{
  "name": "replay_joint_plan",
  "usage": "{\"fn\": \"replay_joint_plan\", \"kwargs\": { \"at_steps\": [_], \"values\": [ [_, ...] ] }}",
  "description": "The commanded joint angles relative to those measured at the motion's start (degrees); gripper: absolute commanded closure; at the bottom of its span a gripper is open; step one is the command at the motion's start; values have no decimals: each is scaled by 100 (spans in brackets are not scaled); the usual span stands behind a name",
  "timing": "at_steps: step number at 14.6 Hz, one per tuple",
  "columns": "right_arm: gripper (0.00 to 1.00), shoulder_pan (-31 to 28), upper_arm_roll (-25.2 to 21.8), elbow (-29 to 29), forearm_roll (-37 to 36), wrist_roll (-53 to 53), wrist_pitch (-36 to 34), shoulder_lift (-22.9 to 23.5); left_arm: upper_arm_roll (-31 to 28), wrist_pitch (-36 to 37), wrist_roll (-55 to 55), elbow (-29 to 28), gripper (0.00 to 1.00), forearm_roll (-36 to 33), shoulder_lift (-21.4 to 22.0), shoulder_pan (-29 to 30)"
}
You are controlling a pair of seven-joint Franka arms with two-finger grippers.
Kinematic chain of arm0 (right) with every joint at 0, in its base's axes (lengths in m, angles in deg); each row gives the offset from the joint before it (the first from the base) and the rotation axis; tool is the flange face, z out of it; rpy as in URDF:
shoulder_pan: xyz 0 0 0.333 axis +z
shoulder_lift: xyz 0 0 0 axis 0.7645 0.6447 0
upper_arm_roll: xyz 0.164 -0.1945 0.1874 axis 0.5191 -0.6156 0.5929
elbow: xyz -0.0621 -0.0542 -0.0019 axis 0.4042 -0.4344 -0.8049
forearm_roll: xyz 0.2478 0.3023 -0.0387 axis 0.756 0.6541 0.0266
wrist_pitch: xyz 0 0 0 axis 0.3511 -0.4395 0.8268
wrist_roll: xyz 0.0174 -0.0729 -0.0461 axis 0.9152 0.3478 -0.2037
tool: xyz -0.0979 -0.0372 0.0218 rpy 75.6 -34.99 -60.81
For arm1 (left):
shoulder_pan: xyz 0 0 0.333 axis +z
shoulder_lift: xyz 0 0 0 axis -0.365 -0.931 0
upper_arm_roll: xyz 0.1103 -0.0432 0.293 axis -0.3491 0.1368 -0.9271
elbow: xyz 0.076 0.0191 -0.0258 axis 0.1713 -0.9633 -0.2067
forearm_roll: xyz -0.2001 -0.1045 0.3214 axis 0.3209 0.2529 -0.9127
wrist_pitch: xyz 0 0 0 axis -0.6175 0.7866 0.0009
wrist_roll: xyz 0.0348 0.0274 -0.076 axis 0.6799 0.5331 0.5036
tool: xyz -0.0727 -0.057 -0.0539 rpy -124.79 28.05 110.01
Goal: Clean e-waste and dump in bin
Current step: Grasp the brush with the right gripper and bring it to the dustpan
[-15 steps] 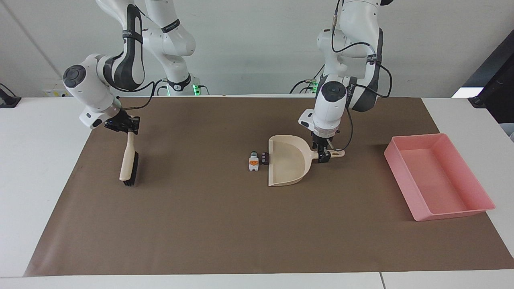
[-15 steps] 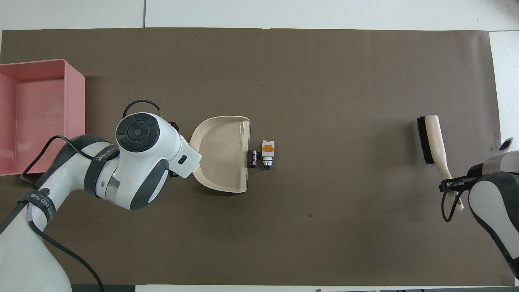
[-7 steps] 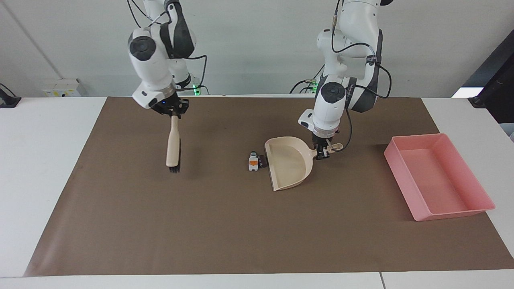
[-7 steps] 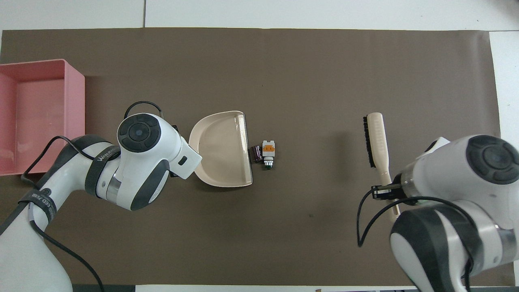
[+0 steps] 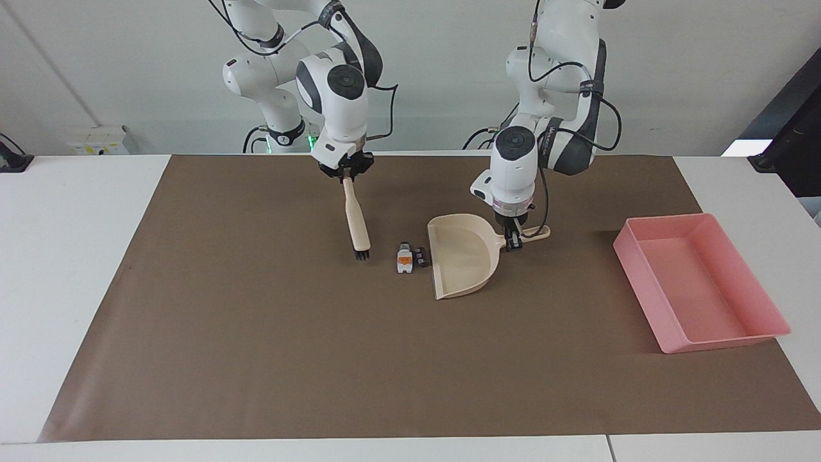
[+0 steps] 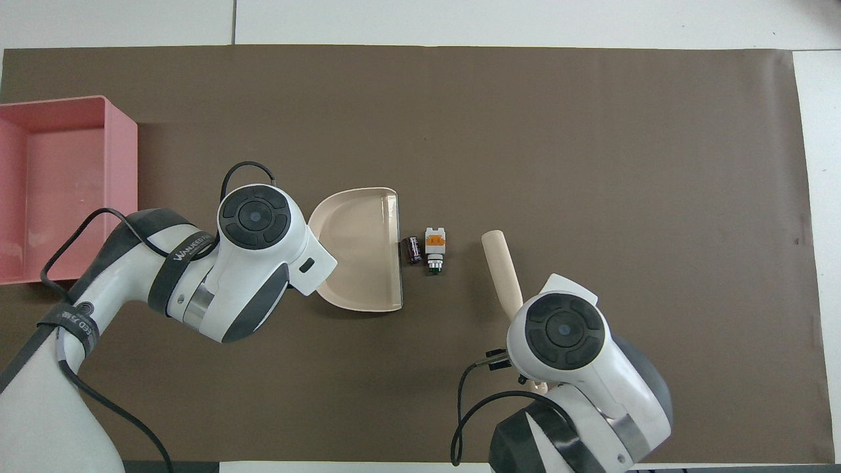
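The e-waste lies mid-mat: a white-grey block with an orange patch (image 5: 405,258) (image 6: 434,244) and a small dark piece (image 5: 421,256) (image 6: 412,250) touching it. My left gripper (image 5: 513,244) is shut on the handle of a beige dustpan (image 5: 462,256) (image 6: 361,256), whose open lip sits right beside the dark piece. My right gripper (image 5: 347,176) is shut on the handle of a beige brush (image 5: 356,221) (image 6: 500,269). The brush hangs bristles down, close beside the white-grey block toward the right arm's end. The pink bin (image 5: 699,282) (image 6: 59,184) stands empty at the left arm's end.
A brown mat (image 5: 256,333) covers most of the white table. In the overhead view both arms' wrists cover their grippers.
My right arm has swung the brush from the right arm's end of the mat to just beside the e-waste. My left gripper has shifted the dustpan slightly by the dark piece.
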Motion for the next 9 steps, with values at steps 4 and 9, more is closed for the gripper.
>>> {"fn": "replay_joint_plan", "kwargs": {
  "at_steps": [4, 9],
  "values": [
    [100, -55, -60, -127, -327, 10, 913, 523, -63, 178, 624, -4, 100, -434, -124, -325],
    [100, 261, -33, -311, -231, -61, 852, 708, -63, 125, 598, -4, 100, -434, -212, -343]
  ]
}}
